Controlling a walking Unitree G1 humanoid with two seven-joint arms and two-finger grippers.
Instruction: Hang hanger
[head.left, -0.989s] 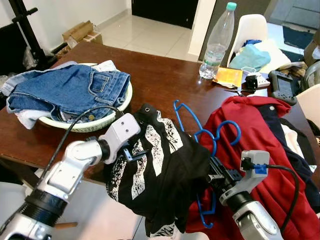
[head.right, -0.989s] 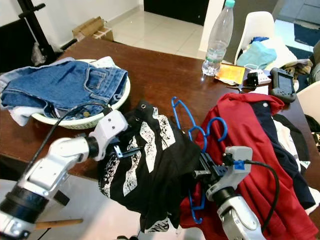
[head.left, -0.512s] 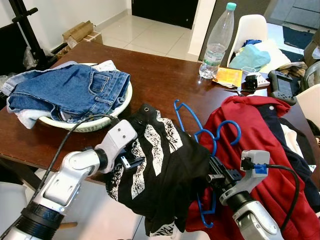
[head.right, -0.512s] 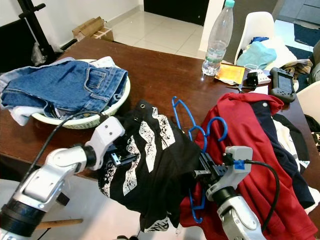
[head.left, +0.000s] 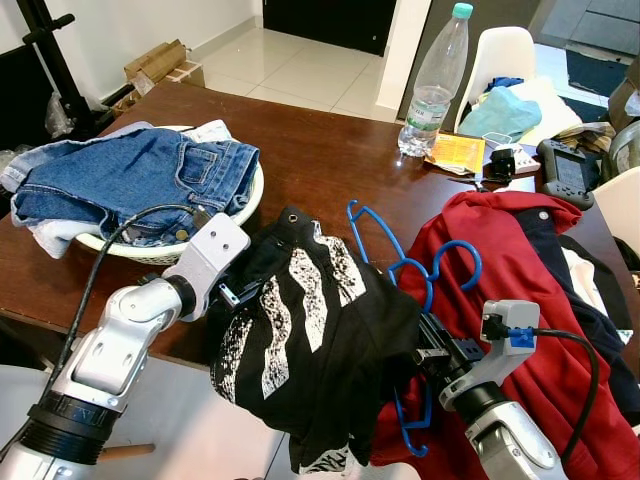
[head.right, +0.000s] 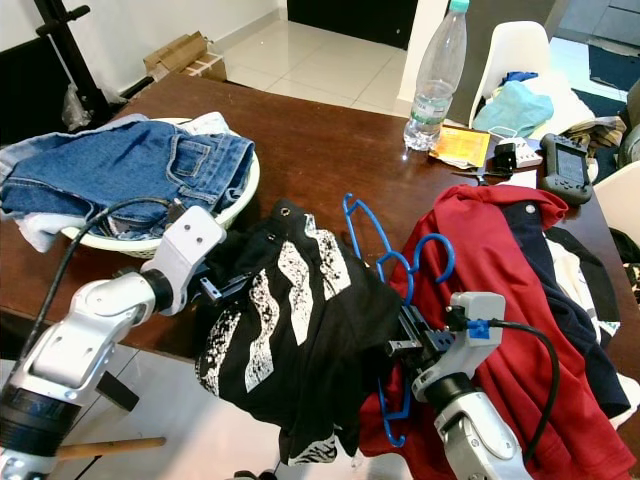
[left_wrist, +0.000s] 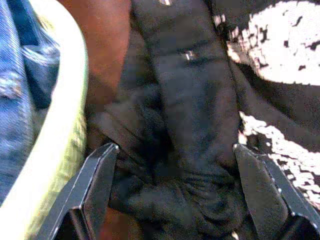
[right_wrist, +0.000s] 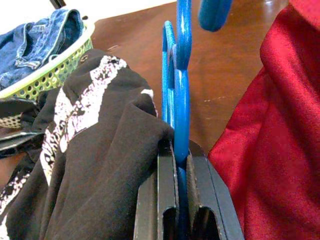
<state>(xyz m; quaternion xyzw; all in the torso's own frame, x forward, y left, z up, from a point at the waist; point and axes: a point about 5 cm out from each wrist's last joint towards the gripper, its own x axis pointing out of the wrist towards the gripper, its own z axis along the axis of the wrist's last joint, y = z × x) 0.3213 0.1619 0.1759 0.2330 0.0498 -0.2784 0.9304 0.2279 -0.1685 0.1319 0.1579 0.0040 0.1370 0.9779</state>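
Hanger (head.left: 400, 290), blue plastic, runs its long axis from the table's near edge away from the robot, its hook pointing right over the red garment and its lower bar hanging past the table edge. It lies between a black garment with white stripes (head.left: 310, 340) and a red garment (head.left: 520, 280), the black one draped over it.

The right gripper (right_wrist: 181, 165) is clamped on the hanger's blue rod, both fingers pressed flat against it; that arm reaches in low from the near right, forearm angled up toward the table.

The left gripper (left_wrist: 175, 185) has its fingers (left_wrist: 97, 185) spread wide around a bunched fold of the black garment, just beside the pale rim of a basket (head.left: 245, 205) holding jeans (head.left: 140, 180). The left arm is bent at the elbow, wrist at the garment's left edge.
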